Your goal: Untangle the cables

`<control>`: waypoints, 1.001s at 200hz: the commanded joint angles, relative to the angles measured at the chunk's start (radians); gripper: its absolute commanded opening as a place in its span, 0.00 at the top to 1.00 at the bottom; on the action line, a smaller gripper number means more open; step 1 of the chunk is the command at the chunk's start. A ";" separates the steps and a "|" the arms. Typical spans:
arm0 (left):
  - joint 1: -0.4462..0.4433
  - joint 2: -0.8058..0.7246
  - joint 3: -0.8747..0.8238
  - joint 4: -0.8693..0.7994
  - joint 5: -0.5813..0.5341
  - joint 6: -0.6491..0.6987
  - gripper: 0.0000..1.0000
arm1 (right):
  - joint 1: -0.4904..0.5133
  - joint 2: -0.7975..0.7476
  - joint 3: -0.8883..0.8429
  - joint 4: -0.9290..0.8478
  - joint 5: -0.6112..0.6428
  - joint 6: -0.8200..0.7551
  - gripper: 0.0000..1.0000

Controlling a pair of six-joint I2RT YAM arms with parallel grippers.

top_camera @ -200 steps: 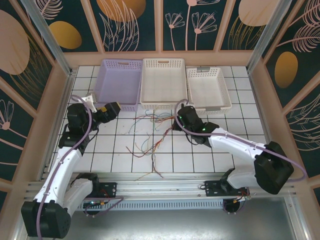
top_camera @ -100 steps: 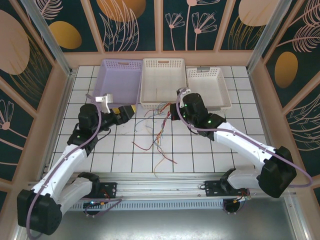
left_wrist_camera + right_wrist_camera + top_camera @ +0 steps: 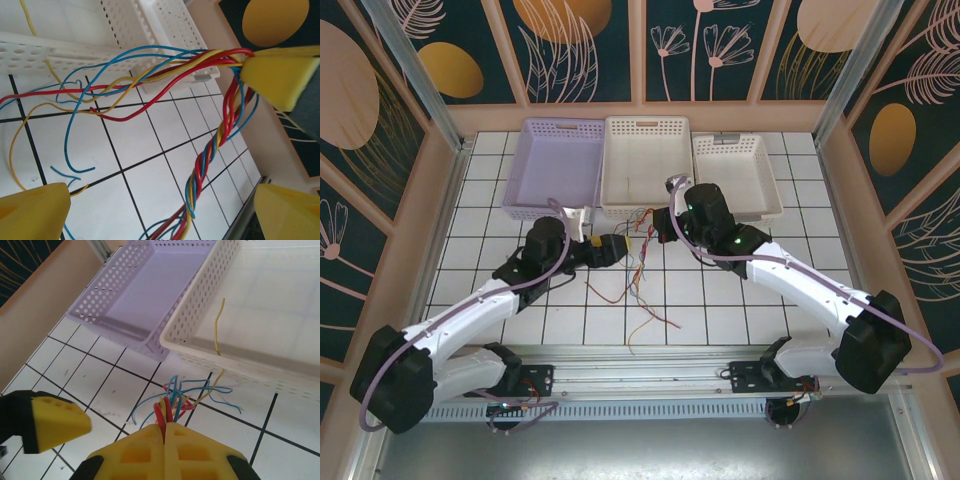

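The cables (image 3: pixel 638 272) are thin red, blue and yellow wires twisted into one rope (image 3: pixel 220 145) that fans into loose ends on the tiles. My right gripper (image 3: pixel 658 228) holds the rope's upper end in front of the baskets. In its wrist view the right gripper (image 3: pixel 164 427) is shut on the red, yellow and blue strands (image 3: pixel 172 405). My left gripper (image 3: pixel 615 247) is just left of the rope. In the left wrist view that gripper (image 3: pixel 160 212) is open, and the twisted rope passes between its yellow fingertips (image 3: pixel 30 210) without touching them.
Three baskets line the back: a purple basket (image 3: pixel 555 165), a white middle basket (image 3: pixel 660 150) and a smaller white basket (image 3: pixel 735 175). One yellow wire (image 3: pixel 217 325) hangs over the middle basket's wall. The metal rail (image 3: pixel 640 355) runs along the near edge.
My left arm has swung right across the tiles until its open gripper reaches the rope. My right gripper has carried the rope's end a little back toward the baskets, staying shut.
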 commanded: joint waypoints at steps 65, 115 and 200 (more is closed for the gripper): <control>-0.012 0.084 0.016 0.179 -0.034 0.134 0.05 | 0.016 -0.065 0.045 0.014 -0.165 -0.028 1.00; -0.015 0.126 -0.024 0.317 0.058 0.131 0.07 | 0.016 -0.068 0.038 0.015 -0.198 -0.027 1.00; -0.024 0.199 0.012 0.314 0.042 0.158 0.20 | 0.019 -0.064 0.043 0.042 -0.272 -0.003 1.00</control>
